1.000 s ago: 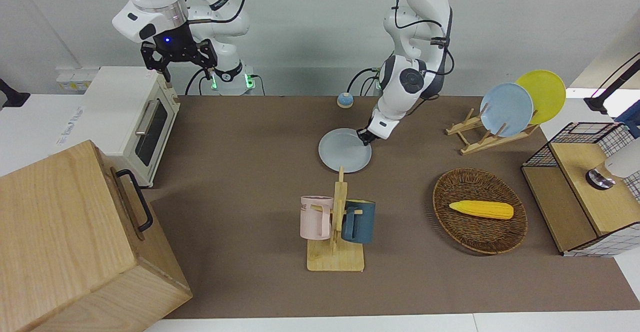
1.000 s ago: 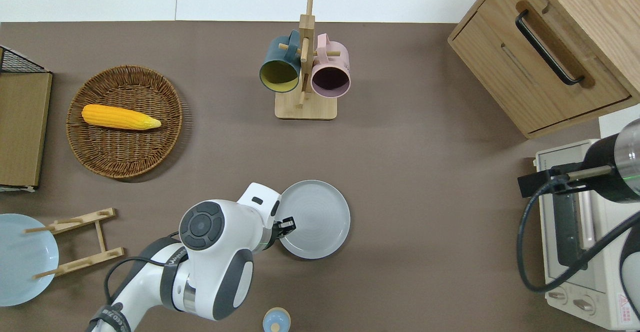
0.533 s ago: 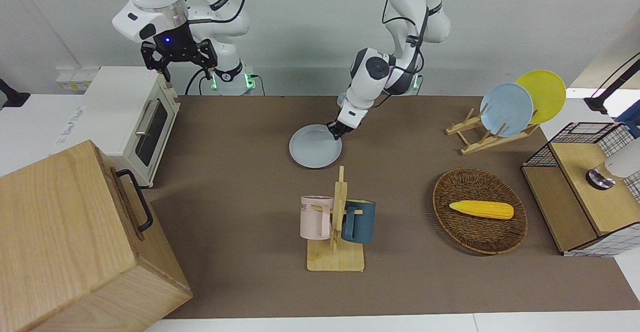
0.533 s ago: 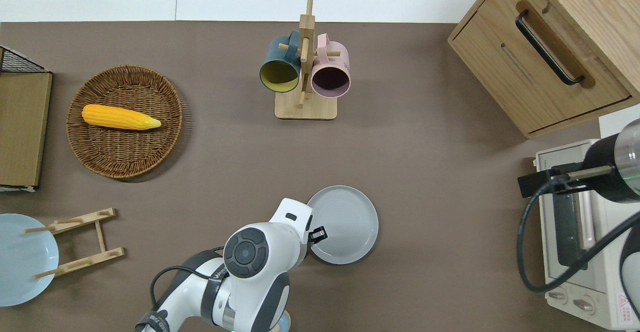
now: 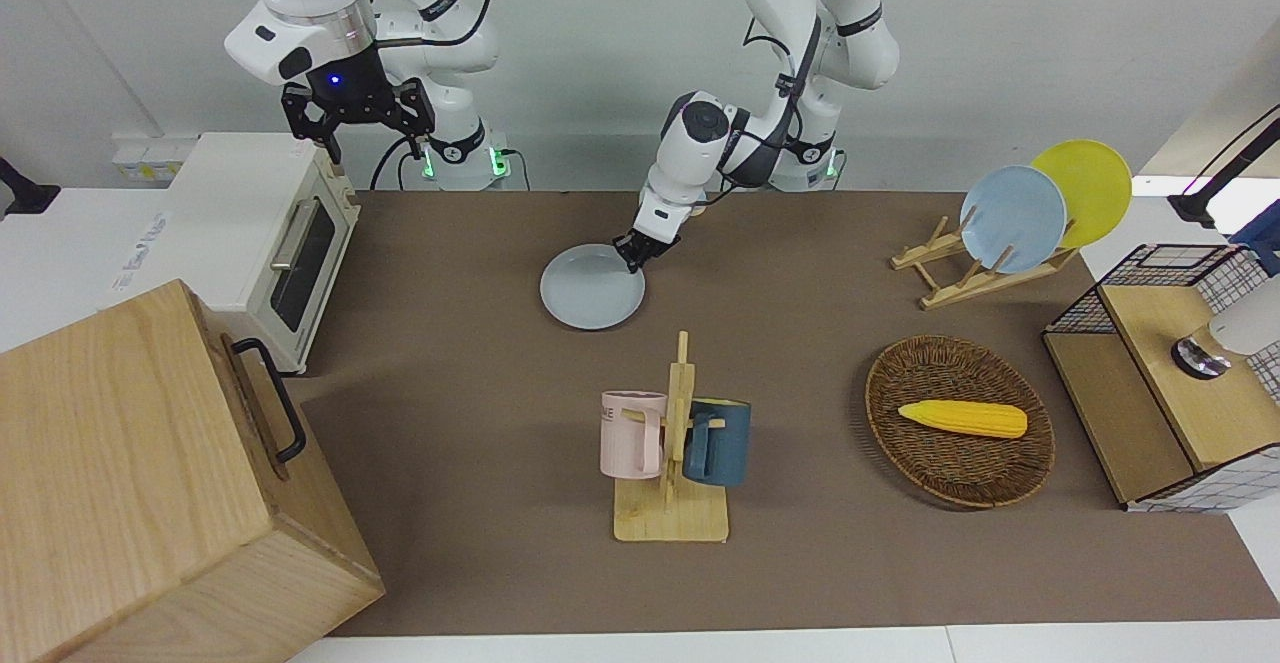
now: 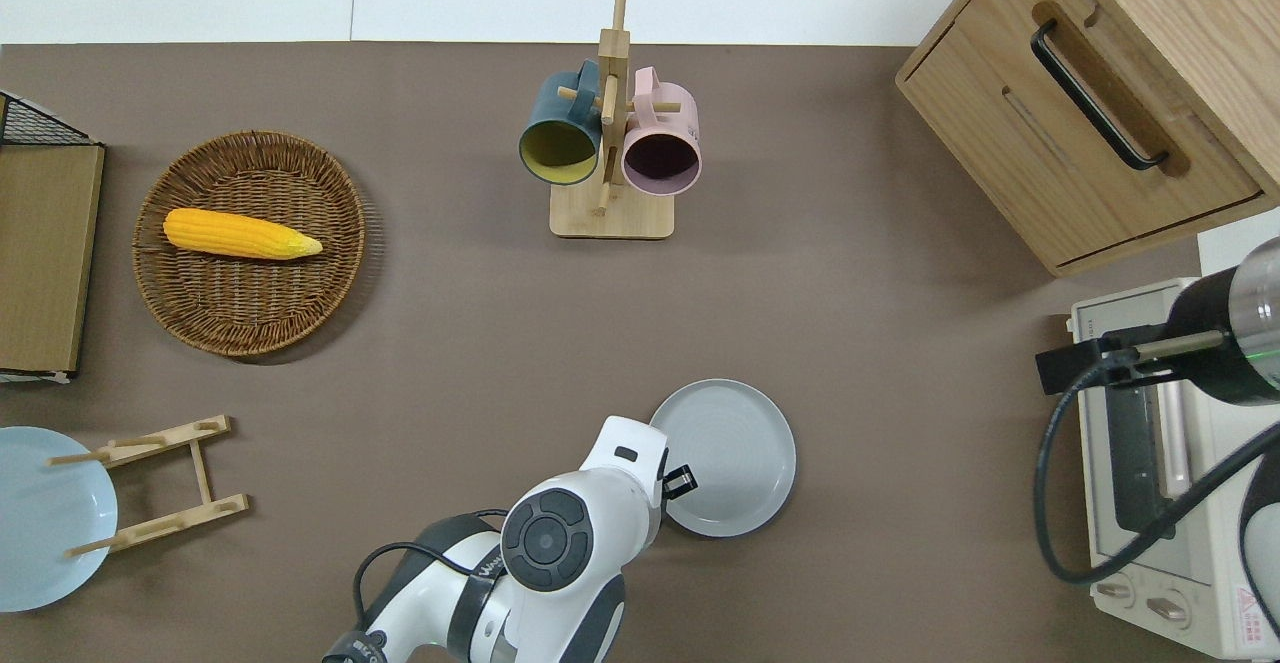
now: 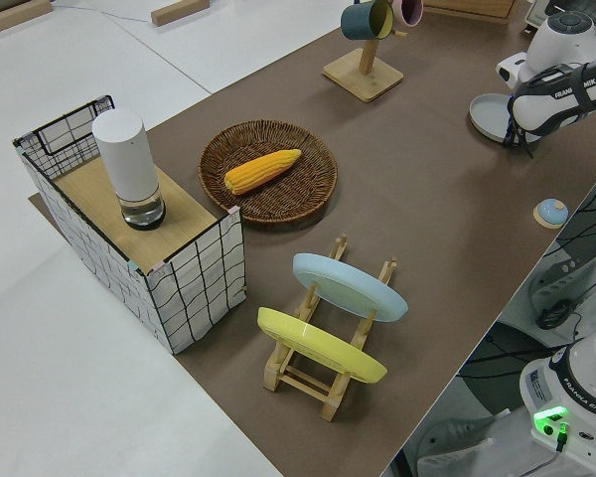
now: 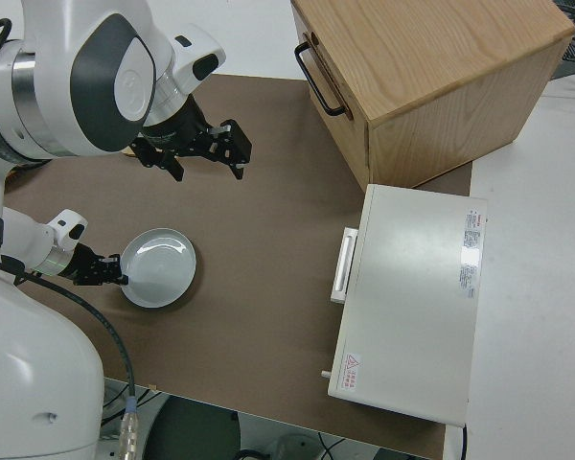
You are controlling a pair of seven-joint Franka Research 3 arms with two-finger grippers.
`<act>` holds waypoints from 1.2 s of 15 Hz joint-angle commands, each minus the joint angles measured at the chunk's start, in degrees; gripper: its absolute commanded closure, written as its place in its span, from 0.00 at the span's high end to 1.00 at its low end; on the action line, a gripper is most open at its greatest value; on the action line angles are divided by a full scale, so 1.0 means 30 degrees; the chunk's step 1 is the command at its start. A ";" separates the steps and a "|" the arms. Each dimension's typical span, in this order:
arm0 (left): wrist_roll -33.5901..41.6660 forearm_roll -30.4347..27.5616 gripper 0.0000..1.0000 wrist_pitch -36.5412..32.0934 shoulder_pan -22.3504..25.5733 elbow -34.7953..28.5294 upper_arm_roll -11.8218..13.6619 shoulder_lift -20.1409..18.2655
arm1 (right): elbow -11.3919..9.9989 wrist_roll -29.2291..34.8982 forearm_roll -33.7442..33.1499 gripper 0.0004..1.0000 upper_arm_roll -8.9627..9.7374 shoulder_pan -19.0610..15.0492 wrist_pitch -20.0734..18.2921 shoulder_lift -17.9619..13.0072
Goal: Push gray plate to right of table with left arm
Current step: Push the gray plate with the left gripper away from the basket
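The gray plate (image 5: 592, 288) lies flat on the brown table (image 5: 470, 243), about midway along it and nearer to the robots than the mug rack. It also shows in the overhead view (image 6: 735, 458), the left side view (image 7: 490, 114) and the right side view (image 8: 160, 268). My left gripper (image 5: 632, 255) is down at table level against the plate's rim, on the side toward the left arm's end (image 6: 680, 483). My right gripper (image 5: 357, 128) is open, empty and parked (image 8: 206, 158).
A wooden mug rack (image 5: 672, 443) with a pink and a dark blue mug stands farther from the robots. A white toaster oven (image 5: 265, 233) and a wooden cabinet (image 5: 150, 483) fill the right arm's end. A wicker basket (image 5: 958, 463) with corn and a plate rack (image 5: 985, 273) are toward the left arm's end.
My left gripper has slid toward the right arm's end of the table, and the gray plate has moved the same way with it. The right arm has not moved.
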 commanded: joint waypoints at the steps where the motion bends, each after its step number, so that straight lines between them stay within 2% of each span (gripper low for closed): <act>1: -0.0546 -0.0284 0.00 0.0333 -0.0645 0.0648 -0.0061 0.0669 | -0.0078 -0.0144 0.0017 1.00 0.0099 -0.0153 -0.0229 -0.0199; 8: -0.0868 -0.0225 0.02 0.0861 -0.0909 0.1030 -0.0414 0.1080 | -0.0078 -0.0144 0.0018 1.00 0.0099 -0.0153 -0.0229 -0.0199; 9: -0.0839 -0.0138 0.30 0.0861 -0.0909 0.1059 -0.0414 0.1080 | -0.0078 -0.0144 0.0018 1.00 0.0099 -0.0153 -0.0229 -0.0199; 10: -0.0781 -0.0050 0.78 0.0861 -0.0909 0.1089 -0.0414 0.1080 | -0.0078 -0.0144 0.0018 1.00 0.0099 -0.0153 -0.0229 -0.0199; 11: -0.0722 0.0038 0.98 0.0832 -0.0909 0.1089 -0.0414 0.1080 | -0.0078 -0.0144 0.0018 1.00 0.0099 -0.0153 -0.0229 -0.0199; 13: -0.0664 0.0097 0.99 0.0715 -0.0909 0.1118 -0.0385 0.1051 | -0.0078 -0.0144 0.0017 1.00 0.0099 -0.0153 -0.0229 -0.0199; 16: -0.0604 0.1588 0.99 -0.0277 -0.0704 0.1263 -0.0180 0.0583 | -0.0078 -0.0144 0.0017 1.00 0.0099 -0.0153 -0.0229 -0.0199; 18: 0.0239 0.3105 0.99 -0.2496 -0.0268 0.1586 -0.0005 -0.0175 | -0.0078 -0.0144 0.0017 1.00 0.0099 -0.0153 -0.0229 -0.0199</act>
